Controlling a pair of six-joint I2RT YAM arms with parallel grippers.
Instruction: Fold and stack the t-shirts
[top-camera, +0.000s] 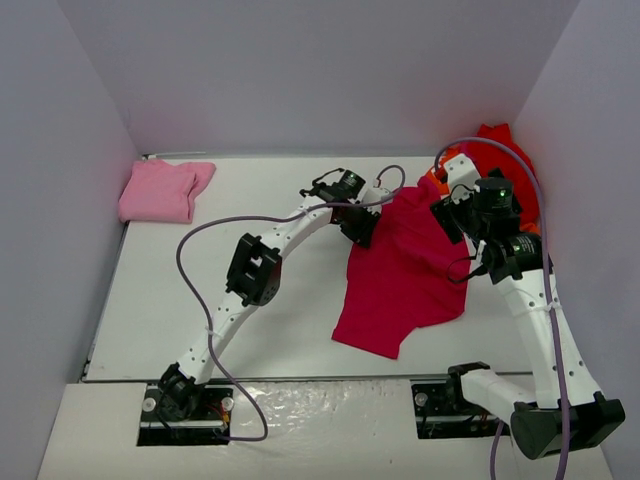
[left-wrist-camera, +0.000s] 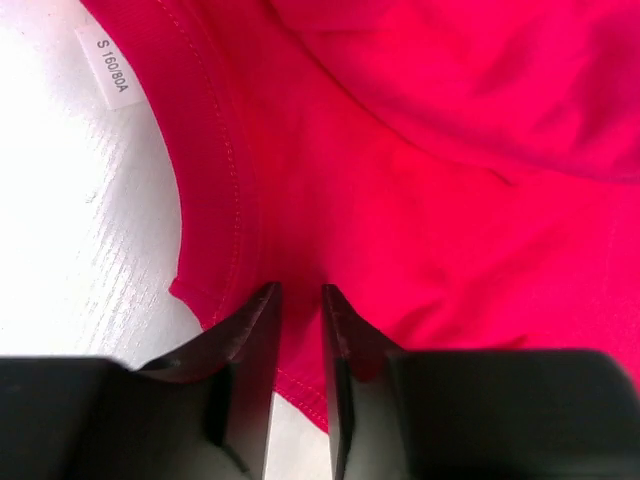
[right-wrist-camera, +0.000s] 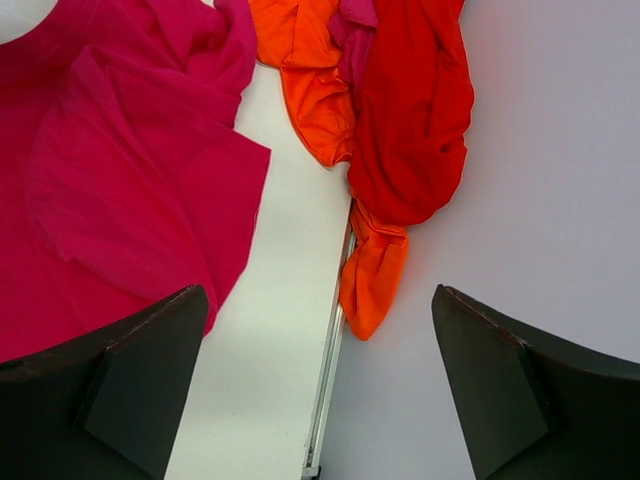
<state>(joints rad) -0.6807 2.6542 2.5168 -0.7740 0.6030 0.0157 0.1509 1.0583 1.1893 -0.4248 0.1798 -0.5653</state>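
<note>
**A:** How does the crimson-magenta t-shirt (top-camera: 405, 270) look?

**B:** It is spread loosely across the right half of the white worktop (top-camera: 180, 290), rumpled, with soft folds running through it and one flap hanging toward the near edge. It is a fine knit cloth. The neckline band (left-wrist-camera: 215, 150) is ribbed, with a single row of stitching, and a small white size label (left-wrist-camera: 105, 65) sits inside it.

**A:** And the left end effector (left-wrist-camera: 298, 292)?

**B:** Its dark, flat fingers are drawn close together on the shirt's edge just beside the neckline, with cloth pinched in the narrow gap.

**A:** The right end effector (right-wrist-camera: 318, 292)?

**B:** It is spread wide with nothing between its wedge-shaped fingers. It hangs over the worktop's right rim, between the crimson shirt and the heap beyond.

**A:** What heap?

**B:** The orange t-shirt (right-wrist-camera: 310, 70) and the red t-shirt (right-wrist-camera: 415, 110), twisted together in a crumpled bundle at the far right corner, against the side wall. An orange tail trails over the metal edge strip (right-wrist-camera: 330, 360).

**A:** Is anything folded?

**B:** The light pink t-shirt (top-camera: 165, 190) is a neat, soft rectangle in the far left corner, well apart from the others.
</note>
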